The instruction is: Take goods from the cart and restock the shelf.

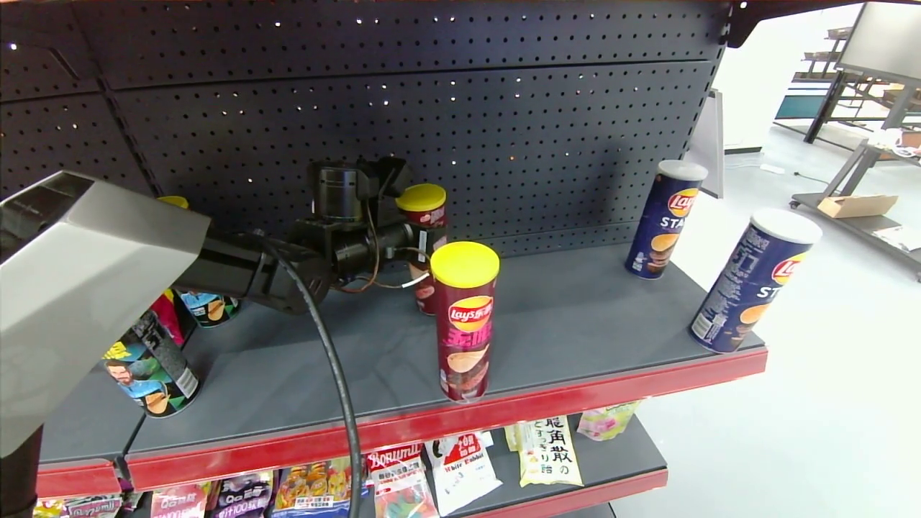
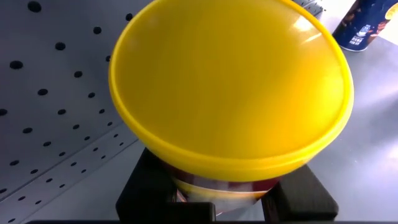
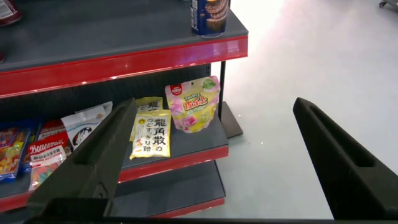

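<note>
Item: maroon cylindrical crisp tube (image 1: 422, 198), yellow plastic lid; upright, clamped by left gripper (image 1: 419, 248) at rear of grey red-edged metal shelf (image 1: 575, 316), beside black perforated back panel (image 1: 504, 129); advice: confirm base seated flat, release straight; right gripper (image 3: 224, 168) spread, empty.

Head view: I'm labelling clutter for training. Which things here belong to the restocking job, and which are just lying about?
Job: left gripper, held red can, shelf.
Lying about: front red can, back blue can, front blue can, snack bags below, cardboard box.

Logos on each chip can (image 1: 464, 320), printed characters on snack packets (image 1: 549, 451)
</note>
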`<state>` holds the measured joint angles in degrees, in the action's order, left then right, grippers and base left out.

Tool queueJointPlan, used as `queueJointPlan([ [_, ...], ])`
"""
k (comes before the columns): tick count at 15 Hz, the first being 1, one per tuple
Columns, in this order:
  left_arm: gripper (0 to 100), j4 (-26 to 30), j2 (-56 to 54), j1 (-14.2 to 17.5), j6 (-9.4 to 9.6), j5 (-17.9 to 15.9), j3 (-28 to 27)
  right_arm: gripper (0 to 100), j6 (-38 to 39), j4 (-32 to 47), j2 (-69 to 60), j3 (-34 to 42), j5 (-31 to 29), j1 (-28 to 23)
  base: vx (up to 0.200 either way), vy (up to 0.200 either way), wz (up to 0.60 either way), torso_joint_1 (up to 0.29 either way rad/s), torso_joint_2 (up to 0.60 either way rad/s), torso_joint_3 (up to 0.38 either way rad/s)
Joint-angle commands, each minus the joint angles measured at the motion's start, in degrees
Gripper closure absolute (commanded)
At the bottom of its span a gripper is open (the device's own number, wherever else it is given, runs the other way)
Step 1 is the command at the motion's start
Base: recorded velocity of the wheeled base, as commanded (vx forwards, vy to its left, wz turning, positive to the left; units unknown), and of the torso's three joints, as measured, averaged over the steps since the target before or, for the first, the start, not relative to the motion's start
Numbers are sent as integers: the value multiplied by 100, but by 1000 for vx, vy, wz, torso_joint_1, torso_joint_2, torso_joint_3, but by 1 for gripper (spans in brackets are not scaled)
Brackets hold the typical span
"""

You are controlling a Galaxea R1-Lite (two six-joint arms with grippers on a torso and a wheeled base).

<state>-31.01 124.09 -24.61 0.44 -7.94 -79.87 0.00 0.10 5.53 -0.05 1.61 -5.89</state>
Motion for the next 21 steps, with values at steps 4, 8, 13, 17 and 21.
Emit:
queueJointPlan([
  [4,100,148,-16,-35,18,-6,-20,0,0,-1,9,5,-3,0,0,0,0,0,0,0],
  [8,100,175,-7,-44,18,-33,-11,0,0,-1,9,-4,-3,0,0,0,0,0,0,0],
  [13,0,271,-7,-44,9,-33,24,0,0,-1,9,5,-3,0,0,0,0,0,0,0],
  [17,0,280,-25,-44,9,-33,16,0,0,-1,9,-4,6,0,0,0,0,0,0,0],
  [21,0,596,-315,-44,9,-33,253,0,0,-1,9,-4,-3,0,0,0,0,0,0,0],
])
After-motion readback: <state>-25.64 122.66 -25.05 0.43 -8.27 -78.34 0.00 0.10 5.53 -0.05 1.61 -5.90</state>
